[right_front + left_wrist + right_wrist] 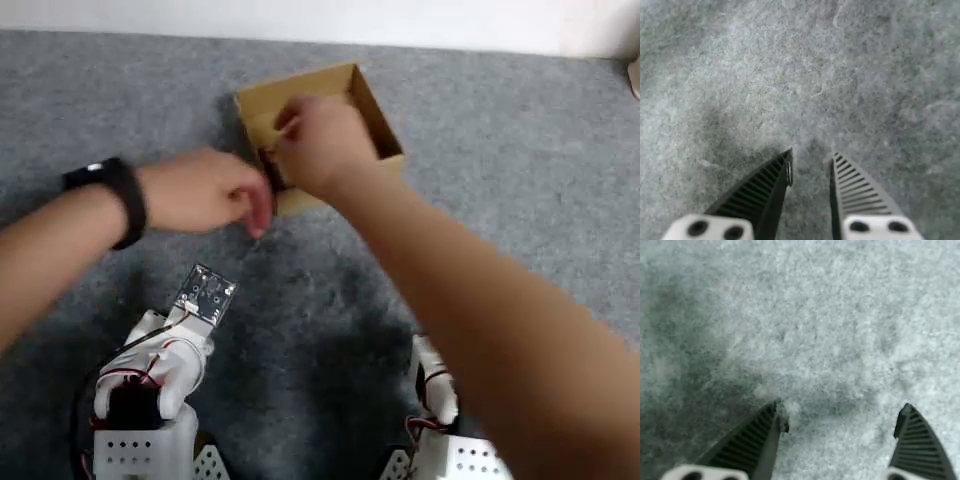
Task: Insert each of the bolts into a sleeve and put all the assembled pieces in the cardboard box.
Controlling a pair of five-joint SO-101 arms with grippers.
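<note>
High view: the cardboard box, well ahead of both pairs of jaws, is worked at by a person's hands; assembly is judged not yet begun. Left wrist view: the left gripper is held narrowly parted over grey felt. Right wrist view: the right gripper is wide open, empty; a bolt must next be located.

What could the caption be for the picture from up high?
One hand over the cardboard box, the other hand beside it, grey mat underneath.

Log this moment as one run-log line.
left jaws part open, empty | right jaws open, empty | watch hand beside cardboard box | other hand over it
</note>
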